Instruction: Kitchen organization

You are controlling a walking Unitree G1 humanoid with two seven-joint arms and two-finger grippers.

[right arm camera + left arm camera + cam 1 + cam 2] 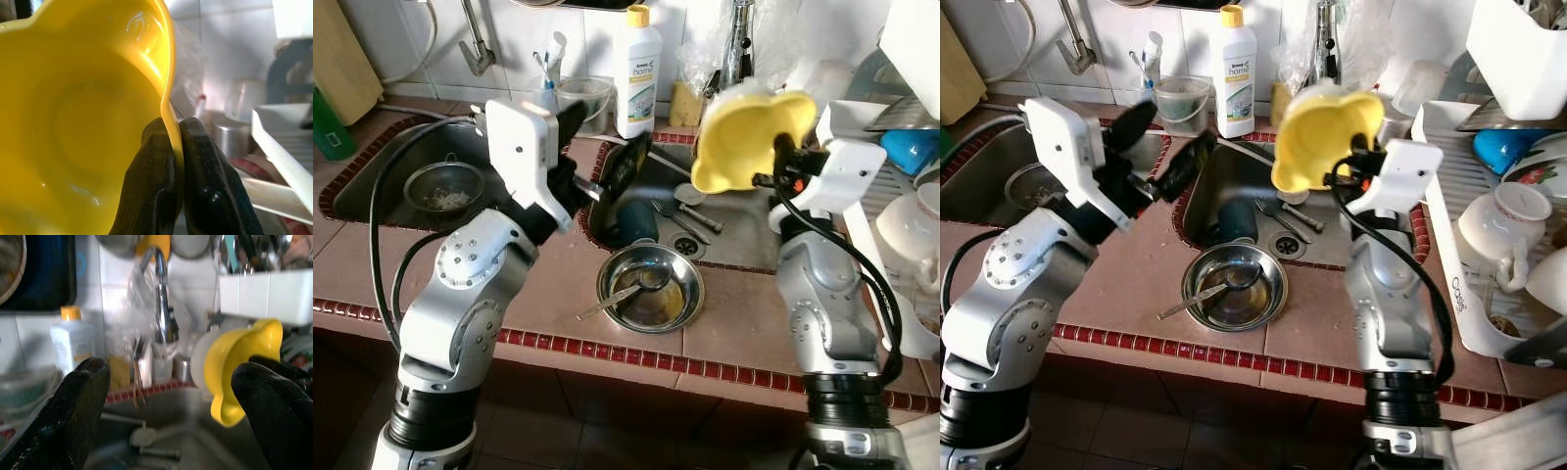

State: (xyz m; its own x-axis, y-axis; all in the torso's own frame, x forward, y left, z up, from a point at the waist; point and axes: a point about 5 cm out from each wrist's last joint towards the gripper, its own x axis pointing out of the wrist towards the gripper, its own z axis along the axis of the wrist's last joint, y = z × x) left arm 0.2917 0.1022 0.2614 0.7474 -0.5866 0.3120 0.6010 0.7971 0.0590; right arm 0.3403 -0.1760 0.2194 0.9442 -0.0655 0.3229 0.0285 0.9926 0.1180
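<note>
A strainer (443, 188) sits in the left basin at about ten o'clock from the steel bowl. The left gripper (603, 155), fingers (78, 406) spread wide and holding nothing, hangs over the tiled divider between the basins. At centre, the steel bowl (650, 287) with a spoon (612, 299) in it rests on the counter's front edge; a white detergent bottle (637, 73) stands at its twelve o'clock. The right gripper (174, 161) pinches the rim of a yellow bowl (744, 137), tipped on edge above the right sink (744, 235). A dish rack (1449, 255) with cups stands at three o'clock.
</note>
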